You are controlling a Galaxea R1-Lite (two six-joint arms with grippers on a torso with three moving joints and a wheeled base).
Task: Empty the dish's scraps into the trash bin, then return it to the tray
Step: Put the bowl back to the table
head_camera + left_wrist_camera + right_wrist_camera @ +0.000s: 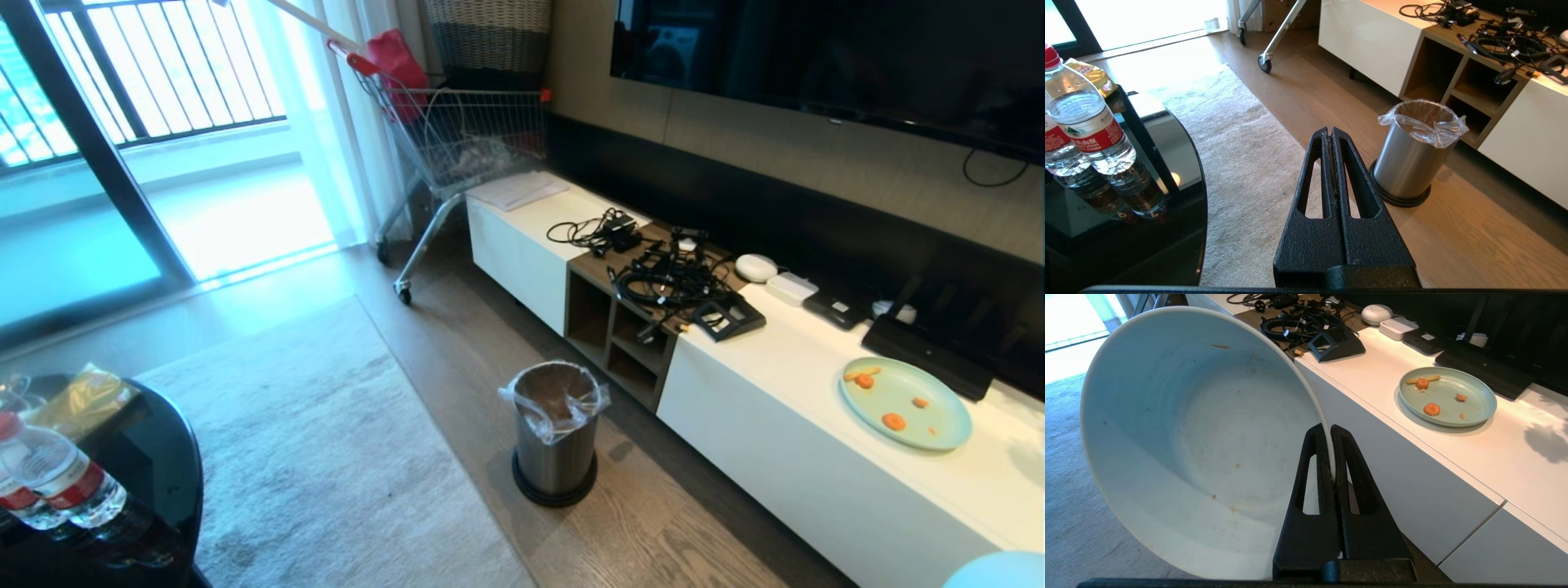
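On wood floor: trash bin (555,429) | right gripper (1332,430) pinching dish (1200,445) | left gripper (1329,134) closed

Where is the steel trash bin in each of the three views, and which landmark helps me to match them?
Head view: the trash bin stands on the wood floor, low centre, in front of the open shelf unit.
Left wrist view: right of centre, just past the shut left gripper.
Right wrist view: not in it.
Shared landmark: the tangle of black cables.
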